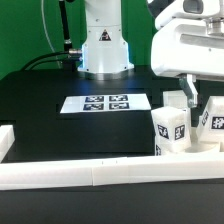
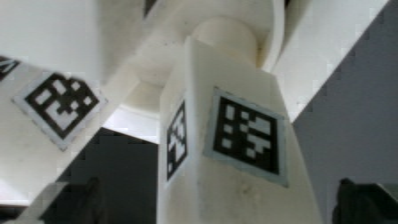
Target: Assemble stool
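- Hand (image 1: pixel 187 92) lowered at the bench's (image 1: pixel 40 100) near right corner, fingers (image 1: pixel 189 93) straddling an upright leg block (image 1: pixel 175 104); opened wide, not clenched on that block.
- Same leg block (image 2: pixel 222 140) filling the wrist view, standing on end, rounded peg at its top — presumably stood upright so that peg can meet a socket in the seat.
- White plastic, squared sides, a black-and-white tag on each visible face.
- Two further leg blocks, one (image 1: pixel 167 128) nearer and one (image 1: pixel 213 118) farther back, crowded just beside the straddled one and against the white border rail (image 1: pixel 70 170) at the near edge; likely pushed there for bracing.
- Round seat partly made out in both views.
- Marker board (image 1: pixel 105 103) flat near mid-bench, well apart from the cluster.
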Available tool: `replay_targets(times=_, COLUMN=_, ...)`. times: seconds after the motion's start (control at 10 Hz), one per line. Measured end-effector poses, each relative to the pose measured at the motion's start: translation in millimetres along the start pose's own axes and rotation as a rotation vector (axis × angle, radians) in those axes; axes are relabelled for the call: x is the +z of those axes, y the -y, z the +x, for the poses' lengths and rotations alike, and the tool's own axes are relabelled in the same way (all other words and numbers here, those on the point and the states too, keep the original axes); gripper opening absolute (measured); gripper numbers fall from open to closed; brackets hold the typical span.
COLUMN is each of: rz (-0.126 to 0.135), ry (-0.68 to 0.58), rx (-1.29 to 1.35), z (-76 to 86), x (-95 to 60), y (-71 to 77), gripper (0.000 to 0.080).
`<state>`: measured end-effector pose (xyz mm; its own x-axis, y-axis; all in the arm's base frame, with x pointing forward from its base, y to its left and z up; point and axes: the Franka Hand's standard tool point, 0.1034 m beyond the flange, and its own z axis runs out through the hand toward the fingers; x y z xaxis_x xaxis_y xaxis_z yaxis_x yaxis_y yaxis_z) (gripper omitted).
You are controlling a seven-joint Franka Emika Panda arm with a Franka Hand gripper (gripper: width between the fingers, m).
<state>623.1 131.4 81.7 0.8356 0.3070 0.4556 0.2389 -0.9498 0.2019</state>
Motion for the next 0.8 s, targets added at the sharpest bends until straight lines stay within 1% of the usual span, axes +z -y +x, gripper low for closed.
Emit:
replay_targets(times=0.3, rz=0.0, ry=0.0, rx=0.0, z=0.0, x=0.0, y=0.0, gripper=0.0649)
replay_targets(times=0.4, rz=0.003, ry=0.001, rx=0.001, z=2.2, x=-1.5, y=1.8, gripper=0.0649)
replay_targets(times=0.5, rz=0.013, ry=0.002, rx=0.013, z=10.9, x=-9.7, y=4.4, gripper=0.0649)
replay_targets(times=0.6, rz=0.019, ry=0.006, rx=0.024, z=16.5, x=-17.1, y=1.4, gripper=0.0649)
replay_targets(times=0.7, rz=0.021, ry=0.034, rx=0.017, z=18.8, x=-22.6, y=-7.0, gripper=0.0649)
replay_targets(times=0.8, rz=0.025, ry=0.062, rx=0.025, z=24.6, x=-29.8, y=-17.2, gripper=0.0649)
